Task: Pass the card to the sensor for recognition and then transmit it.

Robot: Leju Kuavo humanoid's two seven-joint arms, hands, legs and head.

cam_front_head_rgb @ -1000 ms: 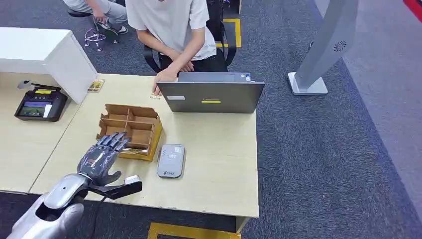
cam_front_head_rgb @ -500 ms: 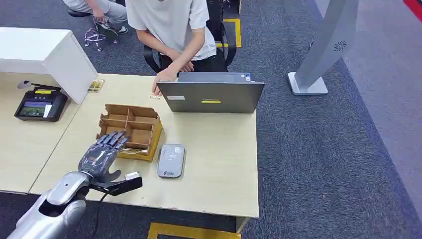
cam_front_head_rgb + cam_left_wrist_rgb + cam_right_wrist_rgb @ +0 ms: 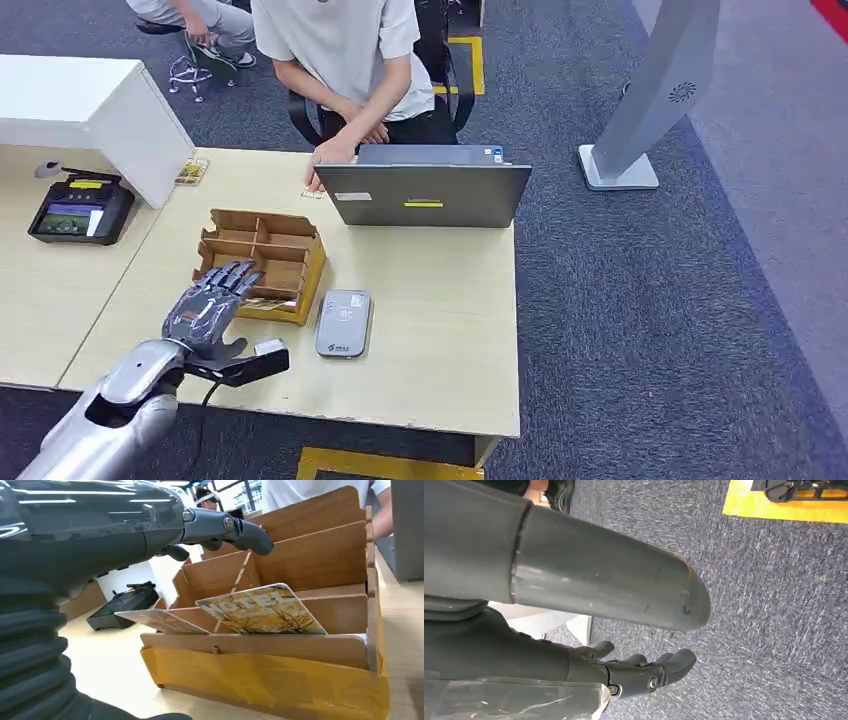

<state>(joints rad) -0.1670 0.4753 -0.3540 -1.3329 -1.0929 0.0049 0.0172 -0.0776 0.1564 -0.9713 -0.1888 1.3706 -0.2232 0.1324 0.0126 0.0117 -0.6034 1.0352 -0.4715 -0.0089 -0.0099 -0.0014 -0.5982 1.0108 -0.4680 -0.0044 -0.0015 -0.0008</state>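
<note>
A brown cardboard organiser box (image 3: pixel 293 262) stands on the table. In the left wrist view two cards lean in its near compartments: a yellow patterned card (image 3: pixel 260 611) and a paler card (image 3: pixel 160 620). My left hand (image 3: pixel 208 306) hovers at the box's near left corner, fingers (image 3: pixel 225 526) stretched out over the compartments and holding nothing. The grey card sensor (image 3: pixel 344 322) lies flat just right of the box. My right hand (image 3: pixel 634 672) hangs over the carpet, fingers loosely apart and empty.
A laptop (image 3: pixel 425 190) stands at the table's far edge with a person (image 3: pixel 345 60) seated behind it, one hand by its left corner. A black payment terminal (image 3: pixel 70 212) and a white box (image 3: pixel 90 110) sit on the left. Bare tabletop (image 3: pixel 440 310) lies right of the sensor.
My left hand has crept slightly forward and right toward the box's near compartments. Nothing else has moved.
</note>
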